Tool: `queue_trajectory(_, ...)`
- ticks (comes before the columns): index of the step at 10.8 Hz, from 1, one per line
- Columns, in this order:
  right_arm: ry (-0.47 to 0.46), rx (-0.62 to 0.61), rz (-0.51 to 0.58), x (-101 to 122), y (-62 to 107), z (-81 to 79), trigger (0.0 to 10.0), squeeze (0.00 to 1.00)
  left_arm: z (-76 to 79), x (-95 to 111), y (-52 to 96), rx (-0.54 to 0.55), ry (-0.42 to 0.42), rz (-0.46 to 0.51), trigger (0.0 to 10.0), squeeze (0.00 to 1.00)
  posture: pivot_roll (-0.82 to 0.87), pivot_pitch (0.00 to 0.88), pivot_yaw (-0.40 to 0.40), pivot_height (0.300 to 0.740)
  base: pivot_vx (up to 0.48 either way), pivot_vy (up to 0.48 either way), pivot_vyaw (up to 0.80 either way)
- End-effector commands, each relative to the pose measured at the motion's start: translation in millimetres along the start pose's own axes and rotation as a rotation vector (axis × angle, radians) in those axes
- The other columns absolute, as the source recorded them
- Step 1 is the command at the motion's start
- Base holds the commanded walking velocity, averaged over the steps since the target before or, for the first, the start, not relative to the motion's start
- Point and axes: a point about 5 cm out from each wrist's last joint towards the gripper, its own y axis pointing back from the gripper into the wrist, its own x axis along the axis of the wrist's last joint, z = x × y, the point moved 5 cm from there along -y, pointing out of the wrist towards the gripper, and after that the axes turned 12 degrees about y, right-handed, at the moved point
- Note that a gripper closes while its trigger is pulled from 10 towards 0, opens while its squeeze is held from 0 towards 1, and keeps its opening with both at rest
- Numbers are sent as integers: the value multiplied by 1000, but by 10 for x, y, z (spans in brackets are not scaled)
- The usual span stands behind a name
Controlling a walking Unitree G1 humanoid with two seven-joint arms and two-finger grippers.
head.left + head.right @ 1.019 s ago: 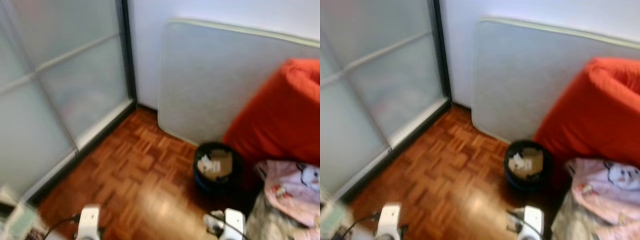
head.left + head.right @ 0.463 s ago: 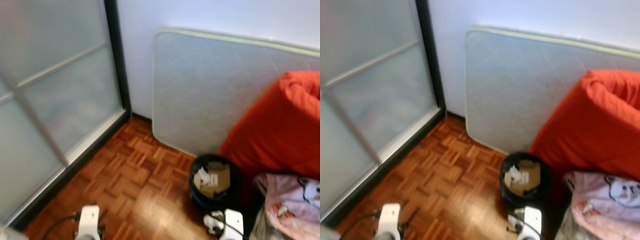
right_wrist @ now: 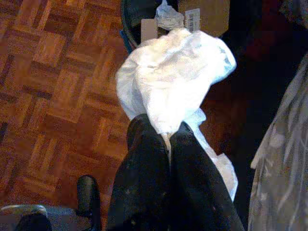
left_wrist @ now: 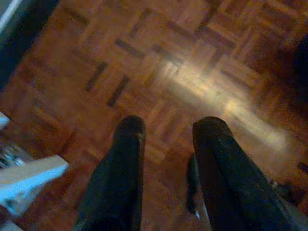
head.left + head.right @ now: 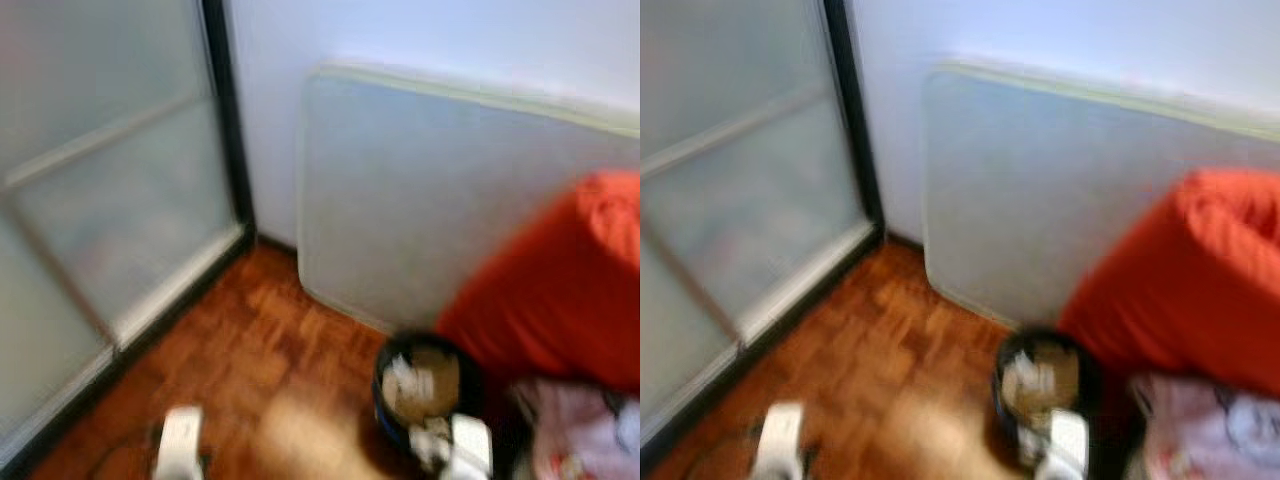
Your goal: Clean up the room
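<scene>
Mattress (image 5: pixel 450 200): pale grey-blue slab, stood on edge against wall, behind bin
Sliding door (image 5: pixel 100 180): frosted panels, dark frame, at robot's left
Beanbag (image 5: pixel 555 290): big orange cushion at right, touching bin side
Floor (image 4: pixel 192 62): parquet, glare patch in middle
Pink cloth (image 5: pixel 1205 425): heap below beanbag, blurred, detail unreadable
Bin (image 5: pixel 425 385): black, round, already holding cardboard and paper scraps; just ahead of right arm
White wad (image 3: pixel 173 82): crumpled paper or plastic, can't tell which; pinched at lower edge, bulk hanging free beyond fingertips, near bin rim in right wrist view
Right gripper (image 3: pixel 166 137): fingers clamped tight on white wad, no gap visible
Left gripper (image 4: pixel 166 132): fingers parted, empty, over bare floor
Step in hand: carry wad to bin, drop in
How to do well: head views blurred, so settle before release; bring fingertips fully over bin opening, not over rim; wad is light and floppy, likely to catch on edge or drift, so lower close before opening fingers; keep clear of beanbag and pink cloth at right
</scene>
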Motion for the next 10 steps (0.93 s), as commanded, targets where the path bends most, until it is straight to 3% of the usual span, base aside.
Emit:
queue_trajectory(1, -9, -35, -10, -35, 13, 137, 10000, 0, 61, -36, 0, -10, 5, -11, 10000, 0, 159, 10, -12, 740, 322, 0, 0)
queue_trajectory(3, -14, -25, -17, -41, 10, 120, 10000, 0, 53, -43, 2, -8, 9, -12, 10000, 0, 162, 11, -12, 740, 326, 0, -800)
queue_trajectory(6, -16, -33, -12, -30, 10, 131, 10000, 0, 49, -35, 1, -7, 11, -10, 10000, 0, 161, 12, -12, 740, 321, 0, -152)
queue_trajectory(8, -13, -28, -18, -34, 9, 128, 10000, 0, 43, -29, 1, -4, 13, -7, 10000, 0, 165, 12, -14, 740, 298, 0, -600)
queue_trajectory(10, -20, -29, -1, -4, 7, 126, 10000, 0, 14, -26, 2, 11, 2, -6, 10000, 0, 164, 13, -13, 740, 0, 0, -306)
